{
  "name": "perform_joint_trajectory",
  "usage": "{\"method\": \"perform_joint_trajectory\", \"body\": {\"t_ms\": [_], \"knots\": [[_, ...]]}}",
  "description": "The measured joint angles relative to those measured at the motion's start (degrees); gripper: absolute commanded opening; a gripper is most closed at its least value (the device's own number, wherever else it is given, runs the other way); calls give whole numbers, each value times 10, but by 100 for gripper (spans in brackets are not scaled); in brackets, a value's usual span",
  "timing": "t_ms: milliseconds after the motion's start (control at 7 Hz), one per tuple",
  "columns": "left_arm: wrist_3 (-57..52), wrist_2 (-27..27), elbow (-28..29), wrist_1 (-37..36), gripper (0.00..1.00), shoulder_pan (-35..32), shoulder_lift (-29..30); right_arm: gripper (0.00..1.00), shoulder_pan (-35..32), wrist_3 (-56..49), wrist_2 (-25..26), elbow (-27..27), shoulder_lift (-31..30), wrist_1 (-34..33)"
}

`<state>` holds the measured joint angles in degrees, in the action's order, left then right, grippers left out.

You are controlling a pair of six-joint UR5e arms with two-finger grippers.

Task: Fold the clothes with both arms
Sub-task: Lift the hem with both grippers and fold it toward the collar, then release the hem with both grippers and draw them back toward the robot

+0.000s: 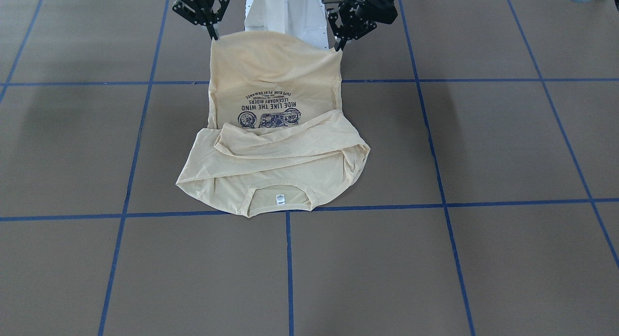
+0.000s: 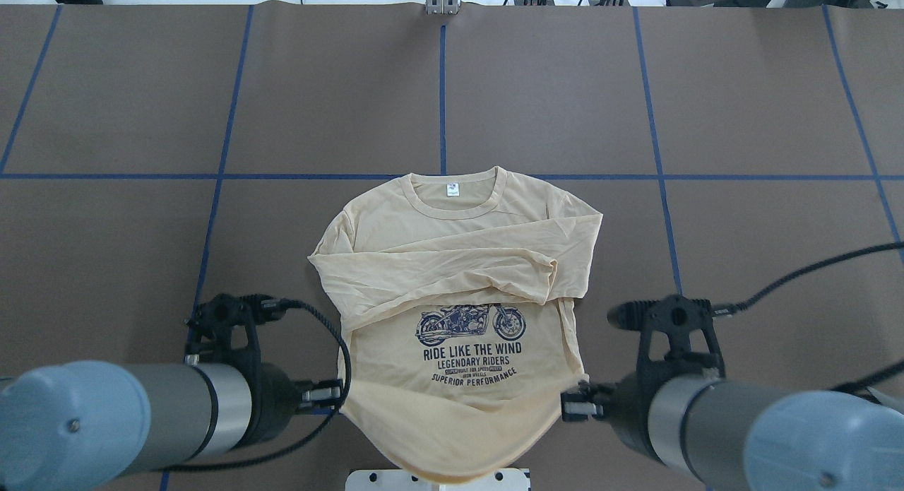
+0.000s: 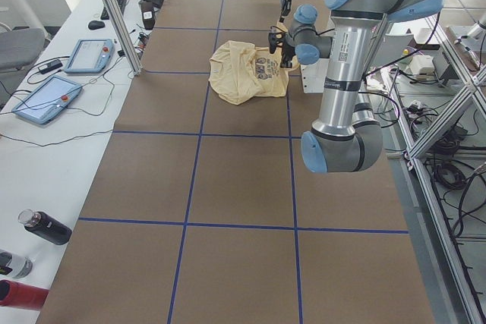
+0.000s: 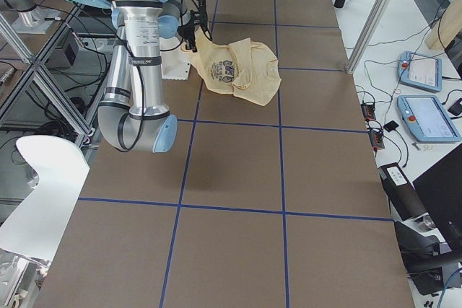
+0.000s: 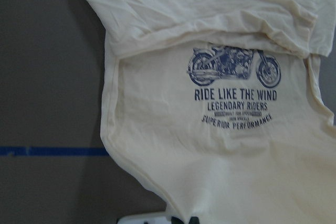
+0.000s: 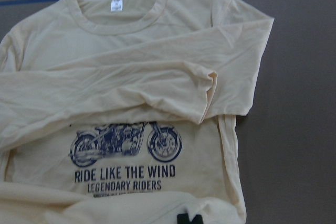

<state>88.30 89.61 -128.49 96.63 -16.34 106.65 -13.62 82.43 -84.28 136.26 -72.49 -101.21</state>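
We keep our left gripper (image 1: 338,48) and right gripper (image 1: 213,36) each pinched tight on a bottom corner of the T-shirt (image 1: 273,70), with only cloth between the jaws. We hold the hem raised near our base (image 1: 283,12). The collar (image 1: 278,184) end, with the sleeves (image 1: 290,142) folded across the chest, lies on the table (image 1: 483,147).

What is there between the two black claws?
The bottom edge of the shirt spans from the left claw to the right claw, each pinching a corner. The front-facing view shows it best.
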Motion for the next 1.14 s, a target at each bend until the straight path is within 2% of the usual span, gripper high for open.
{"method": "perform_joint_trajectory", "body": {"t_ms": [429, 714, 1143], "knots": [[-17, -40, 75, 1, 0, -94, 53, 0, -127, -21, -4, -79, 37, 5], [-21, -56, 114, 3, 0, -107, 76, 0, -162, -28, -3, -147, 70, 14], [-38, -67, 233, 58, 0, -110, 120, 0, -186, -46, 0, -289, 79, 137]]}}
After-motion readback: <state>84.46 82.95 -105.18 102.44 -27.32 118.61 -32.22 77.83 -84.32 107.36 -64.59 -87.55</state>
